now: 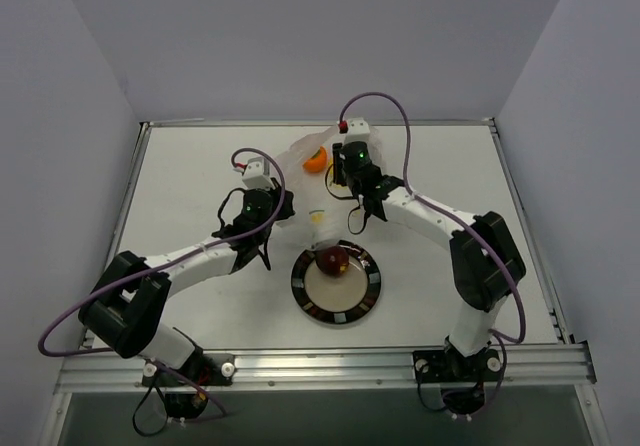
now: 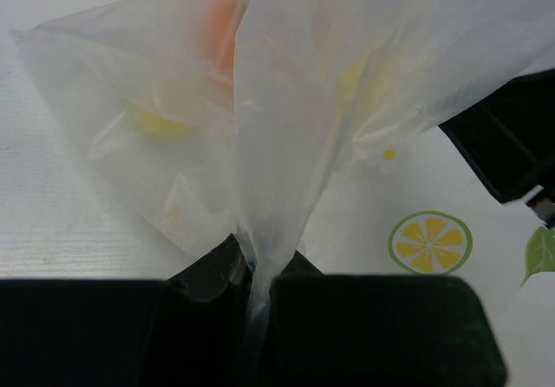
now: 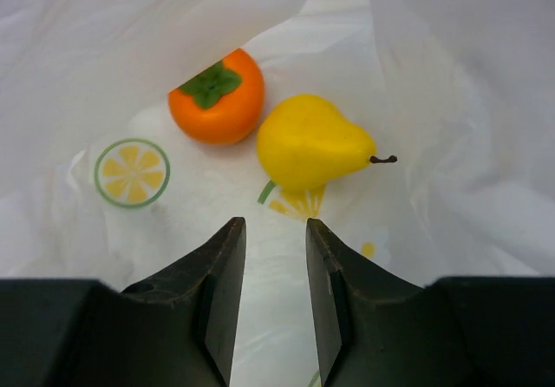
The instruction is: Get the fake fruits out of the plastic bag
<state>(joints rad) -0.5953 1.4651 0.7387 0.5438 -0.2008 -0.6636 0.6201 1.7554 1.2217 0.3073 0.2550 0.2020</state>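
Note:
The transparent plastic bag (image 1: 300, 181) lies at the table's middle back. My left gripper (image 2: 257, 270) is shut on a bunched fold of the plastic bag (image 2: 286, 135) and holds it up. My right gripper (image 3: 275, 226) is open inside the bag's mouth, its tips just short of the yellow pear (image 3: 310, 141). The orange persimmon (image 3: 217, 96) lies left of the pear and also shows from above (image 1: 316, 160). The dark red fruit (image 1: 332, 260) sits on the plate (image 1: 312, 301), outside the bag. From above, the right gripper (image 1: 345, 181) is at the bag, the left gripper (image 1: 280, 206) at its left edge.
The black-rimmed beige plate stands in front of the bag, between the two arms. Purple cables loop over both arms. The table has raised metal edges on all sides.

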